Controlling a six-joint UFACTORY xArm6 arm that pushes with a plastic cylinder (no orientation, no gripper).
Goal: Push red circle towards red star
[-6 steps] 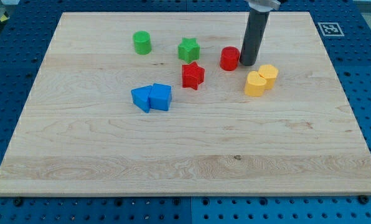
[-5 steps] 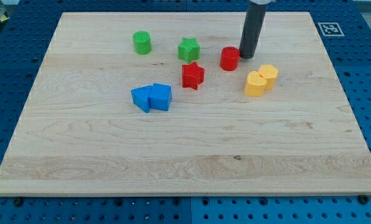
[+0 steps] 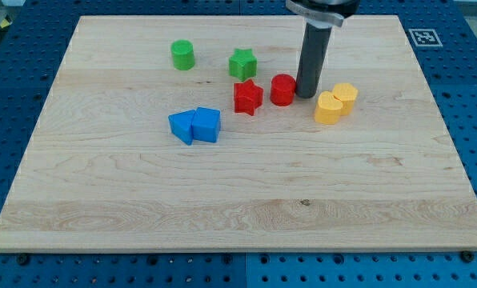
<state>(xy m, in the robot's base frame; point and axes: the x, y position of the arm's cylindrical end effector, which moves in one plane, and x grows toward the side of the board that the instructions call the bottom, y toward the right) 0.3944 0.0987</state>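
Since the earlier frame the red circle [image 3: 282, 90] has shifted toward the view's left and sits near the red star [image 3: 247, 97], a small gap between them. My tip [image 3: 305, 95] touches the circle's right side; the rod carries no claw, so no grasp state applies. Also on the wooden board [image 3: 238, 200]: green star [image 3: 242, 63], green cylinder [image 3: 182, 55], two touching blue blocks [image 3: 196, 126], two touching yellow blocks [image 3: 335, 102].

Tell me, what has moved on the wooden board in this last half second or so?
My tip slid toward the view's lower left, pushing the red circle block nearer the red star block; a small gap remains. The green, blue and yellow blocks stayed put.
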